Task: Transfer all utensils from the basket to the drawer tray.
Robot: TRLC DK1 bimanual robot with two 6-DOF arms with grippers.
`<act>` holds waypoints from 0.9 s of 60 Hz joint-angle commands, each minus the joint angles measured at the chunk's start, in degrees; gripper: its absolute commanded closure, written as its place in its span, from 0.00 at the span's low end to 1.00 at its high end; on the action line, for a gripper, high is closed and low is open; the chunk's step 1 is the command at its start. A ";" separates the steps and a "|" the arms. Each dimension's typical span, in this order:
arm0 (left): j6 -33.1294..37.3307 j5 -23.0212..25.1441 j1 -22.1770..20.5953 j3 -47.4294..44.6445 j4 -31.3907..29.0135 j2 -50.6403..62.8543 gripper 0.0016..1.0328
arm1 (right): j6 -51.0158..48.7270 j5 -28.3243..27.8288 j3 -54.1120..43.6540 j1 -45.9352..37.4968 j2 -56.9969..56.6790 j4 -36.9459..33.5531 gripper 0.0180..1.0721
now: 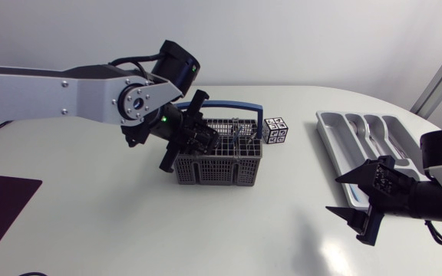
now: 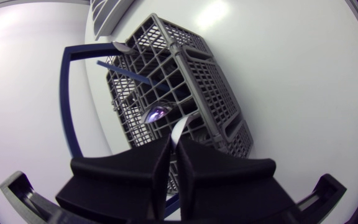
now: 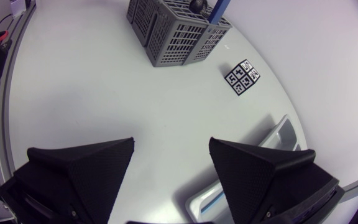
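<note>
Left jaws pinching spoon in basket, marker cube beside, tray apart

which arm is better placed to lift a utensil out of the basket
Left: the left gripper is at the basket, shut on a spoon. The right gripper is open beside the tray.

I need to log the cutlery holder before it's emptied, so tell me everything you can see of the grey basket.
The basket is a grey, plastic-looking lattice box split into compartments, with a dark blue handle arching over it. It stands upright near the middle of the white table, with a marker cube beside it. The left tool is at its top, shut on a spoon that sits inside.
</note>
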 commanded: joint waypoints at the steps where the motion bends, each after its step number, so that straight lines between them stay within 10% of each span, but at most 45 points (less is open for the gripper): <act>1: 1.51 0.17 -0.15 1.52 -0.12 -2.47 0.94 | 1.67 0.12 -1.65 1.11 -1.37 -0.78 0.17; 54: 3.89 -1.76 1.16 2.84 -6.18 -9.24 0.94 | 12.31 6.71 -1.39 16.14 -7.43 -1.83 0.17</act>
